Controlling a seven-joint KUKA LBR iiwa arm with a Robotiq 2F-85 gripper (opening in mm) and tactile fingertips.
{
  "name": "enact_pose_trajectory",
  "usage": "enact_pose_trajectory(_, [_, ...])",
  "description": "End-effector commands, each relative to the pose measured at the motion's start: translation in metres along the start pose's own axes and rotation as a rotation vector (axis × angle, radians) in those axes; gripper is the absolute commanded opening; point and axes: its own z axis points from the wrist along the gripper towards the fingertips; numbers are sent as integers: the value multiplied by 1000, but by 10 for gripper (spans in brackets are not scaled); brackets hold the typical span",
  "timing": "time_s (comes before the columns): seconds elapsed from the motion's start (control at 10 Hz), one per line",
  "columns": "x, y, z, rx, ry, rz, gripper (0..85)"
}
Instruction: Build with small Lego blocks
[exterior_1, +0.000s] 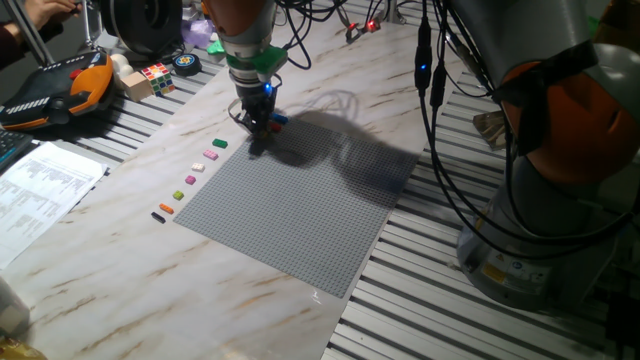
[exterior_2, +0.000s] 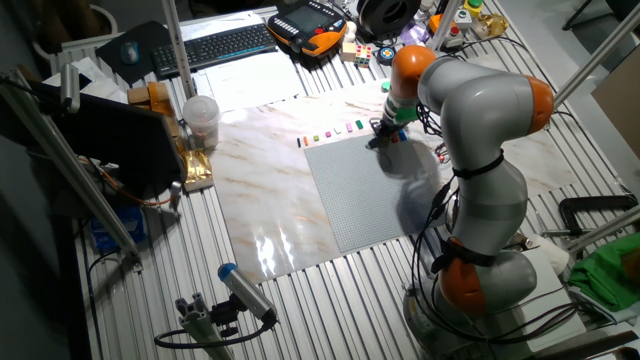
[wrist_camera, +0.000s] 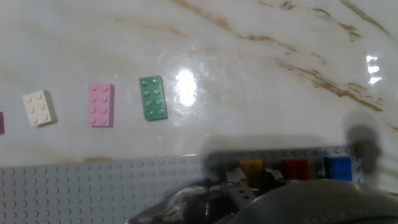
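Note:
My gripper (exterior_1: 258, 120) is down at the far corner of the grey baseplate (exterior_1: 300, 210). In the hand view its fingertips (wrist_camera: 233, 177) closely flank a yellow brick (wrist_camera: 251, 166) on the plate's edge row, and the gripper (wrist_camera: 252, 177) looks shut on it. A red brick (wrist_camera: 296, 168) and a blue brick (wrist_camera: 337, 168) sit beside it on the plate. On the marble beside the plate lies a row of loose bricks: green (wrist_camera: 153, 98), pink (wrist_camera: 100, 104), white (wrist_camera: 40, 107), then purple (exterior_1: 190, 180), lime, orange (exterior_1: 166, 208) and black (exterior_1: 158, 217).
A multicoloured puzzle cube (exterior_1: 157, 78) and an orange-and-black pendant (exterior_1: 60, 90) lie at the far left. Printed papers (exterior_1: 40, 185) lie at the left. The robot's base (exterior_1: 540, 230) and cables stand right of the plate. A plastic cup (exterior_2: 200, 118) stands on the table.

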Motion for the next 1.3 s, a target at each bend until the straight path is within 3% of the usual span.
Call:
enact_pose_trajectory(0.0, [0, 0, 0, 0, 0, 0, 7])
enact_pose_trajectory(1.2, [-4, 0, 4, 5, 4, 4, 7])
